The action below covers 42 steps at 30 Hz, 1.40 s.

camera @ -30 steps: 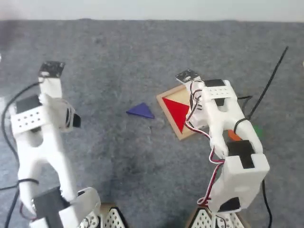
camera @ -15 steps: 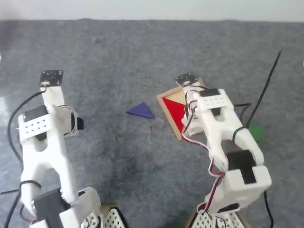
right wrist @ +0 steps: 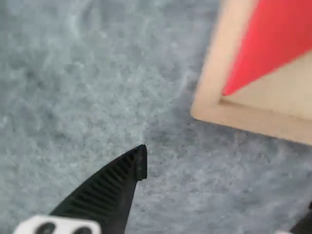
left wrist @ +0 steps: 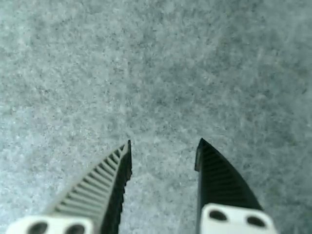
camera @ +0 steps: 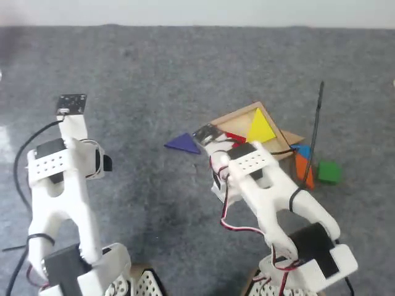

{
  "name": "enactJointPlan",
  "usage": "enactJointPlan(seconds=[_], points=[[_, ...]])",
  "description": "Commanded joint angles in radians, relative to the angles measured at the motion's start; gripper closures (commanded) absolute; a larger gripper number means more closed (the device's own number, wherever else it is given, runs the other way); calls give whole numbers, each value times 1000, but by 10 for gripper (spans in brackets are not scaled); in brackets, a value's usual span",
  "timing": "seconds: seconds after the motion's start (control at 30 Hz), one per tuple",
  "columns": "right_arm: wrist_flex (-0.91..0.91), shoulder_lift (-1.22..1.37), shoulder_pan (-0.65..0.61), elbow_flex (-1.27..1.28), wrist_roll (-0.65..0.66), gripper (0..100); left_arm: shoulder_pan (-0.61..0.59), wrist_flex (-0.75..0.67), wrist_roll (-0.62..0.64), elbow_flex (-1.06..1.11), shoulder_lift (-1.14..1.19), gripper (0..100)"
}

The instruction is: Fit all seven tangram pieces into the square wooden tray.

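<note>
A: Start big. The grey table (camera: 185,68) fills the frame. The left arm (camera: 58,185) stands at the left and the right arm (camera: 271,197) rises from the lower right.

B: And the jaws?

A: The left arm's jaws are parted and empty, with bare table under them in its wrist view. The right arm's jaws are spread wide and also hold nothing. One tip is over the table just off a corner of the tray (right wrist: 219,105).

B: Where's the tray from above?

A: The tray (camera: 229,119) is right of centre, turned corner-on. Inside it, the yellow triangle (camera: 260,126) lies in the upper part. The red triangle (camera: 234,137) is partly hidden by the right arm's wrist.

B: What's loose?

A: The purple triangle (camera: 182,143) lies flat at centre, just left of the tray. At the tray's right corner are an orange piece (camera: 303,168), a blue piece (camera: 302,150) and a green block (camera: 329,171), all close together. I count seven pieces, with a plain wood-coloured triangle at the tray's right edge.

B: So which step?

A: Early filling, I'd judge, with two pieces in and the rest out. The right wrist hangs between the tray and the purple triangle, so that piece looks like the next pick.

B: What does it need?

A: Centre the open jaws over the triangle, square them to two of its edges, and go low. It's thin and flat on the nap, so a shallow bite could slip.
</note>
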Motion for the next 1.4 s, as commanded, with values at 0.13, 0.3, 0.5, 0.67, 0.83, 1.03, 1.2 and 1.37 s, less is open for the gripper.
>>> enactJointPlan(seconds=[0.13, 0.3, 0.5, 0.67, 0.83, 1.03, 1.2, 1.37], points=[[13, -53, -16, -3, 264, 495, 6, -9, 11, -5, -49, 789], [67, -59, -10, 12, 245, 612, 3, -9, 9, -5, -49, 789], [-8, -45, -18, 100, 482, 710, 8, -9, 9, -8, -49, 789], [-42, -48, -10, 98, 511, 656, 3, -9, 9, -5, -49, 789], [54, -160, -16, 95, 562, 652, 3, -9, 9, -5, -49, 789], [64, -269, 41, 72, 735, 580, 8, -9, 9, -5, -49, 789], [62, -211, 108, 20, 813, 571, 6, -8, 9, -4, -49, 789], [-4, -54, 163, -54, 833, 571, 6, -8, 9, -4, -49, 789]])
